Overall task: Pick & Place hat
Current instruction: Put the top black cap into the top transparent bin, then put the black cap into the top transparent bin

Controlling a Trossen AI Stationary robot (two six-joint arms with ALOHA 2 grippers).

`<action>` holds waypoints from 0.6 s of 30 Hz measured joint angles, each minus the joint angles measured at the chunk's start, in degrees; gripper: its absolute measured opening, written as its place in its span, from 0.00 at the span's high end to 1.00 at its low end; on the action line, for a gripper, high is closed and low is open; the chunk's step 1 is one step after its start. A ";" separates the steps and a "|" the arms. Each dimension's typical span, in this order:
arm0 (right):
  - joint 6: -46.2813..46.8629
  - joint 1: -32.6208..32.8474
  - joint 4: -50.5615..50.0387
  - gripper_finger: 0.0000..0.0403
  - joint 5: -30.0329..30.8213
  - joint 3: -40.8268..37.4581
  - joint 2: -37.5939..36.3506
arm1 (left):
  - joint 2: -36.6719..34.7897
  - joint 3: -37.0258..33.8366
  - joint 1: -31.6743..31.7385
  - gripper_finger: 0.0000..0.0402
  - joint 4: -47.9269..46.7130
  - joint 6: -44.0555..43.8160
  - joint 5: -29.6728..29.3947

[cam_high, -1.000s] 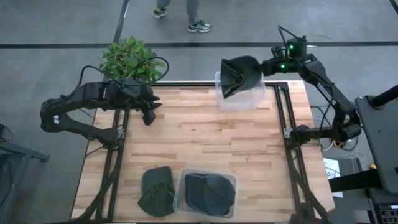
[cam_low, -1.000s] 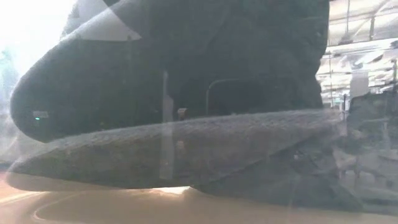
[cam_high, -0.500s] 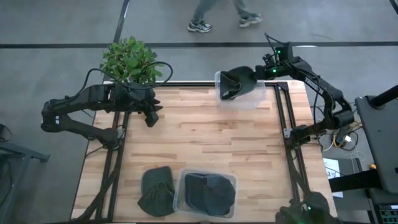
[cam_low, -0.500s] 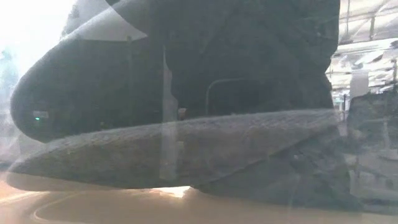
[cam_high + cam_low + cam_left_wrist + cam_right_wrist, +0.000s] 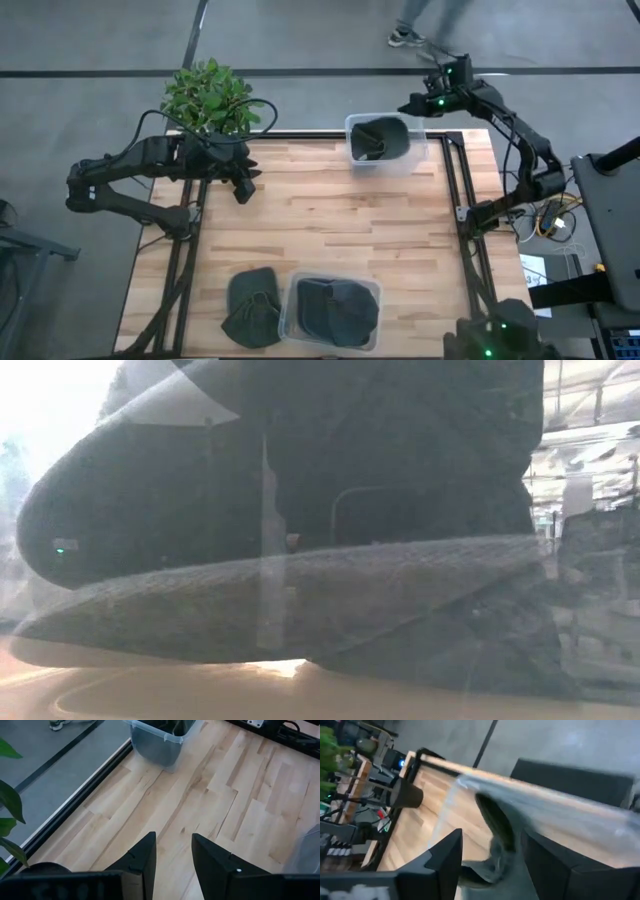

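Observation:
A dark hat (image 5: pixel 379 138) lies crumpled inside a clear bin (image 5: pixel 352 160) at the table's far edge. It also shows in the right wrist view (image 5: pixel 501 832). My right gripper (image 5: pixel 409 106) is open and empty, just past the bin's far right corner and apart from the hat; its fingers (image 5: pixel 444 862) stand wide. My left gripper (image 5: pixel 240 186) is open and empty above the table's far left part, its fingers (image 5: pixel 142 860) apart over bare wood.
A second dark hat (image 5: pixel 254 305) lies on the wood near the front edge, beside a clear bin (image 5: pixel 372 290) holding another hat (image 5: pixel 300 590), which fills the low view. A potted plant (image 5: pixel 208 95) stands at the far left corner. The table's middle is bare wood (image 5: pixel 340 220).
My right gripper has come down with the hat over the far bin, let it go, and drawn back toward the far right. The hat, which hung above the bin, now lies inside it. A person has walked past beyond the table.

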 joint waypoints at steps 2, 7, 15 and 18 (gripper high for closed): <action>-1.19 0.00 -1.63 0.51 0.52 2.61 -0.56 | 0.00 0.00 0.00 0.71 0.00 -0.02 0.00; -2.53 0.79 -3.16 0.53 0.38 8.60 -1.23 | 0.00 0.00 -0.04 0.71 0.00 0.01 -0.12; -2.13 5.06 -3.58 0.55 -0.01 12.58 -2.88 | 0.04 -0.60 -0.03 0.71 -1.62 0.19 0.50; -1.87 7.96 -3.90 0.55 -0.04 12.06 -3.68 | 0.13 -3.31 0.02 0.71 -1.84 2.59 5.29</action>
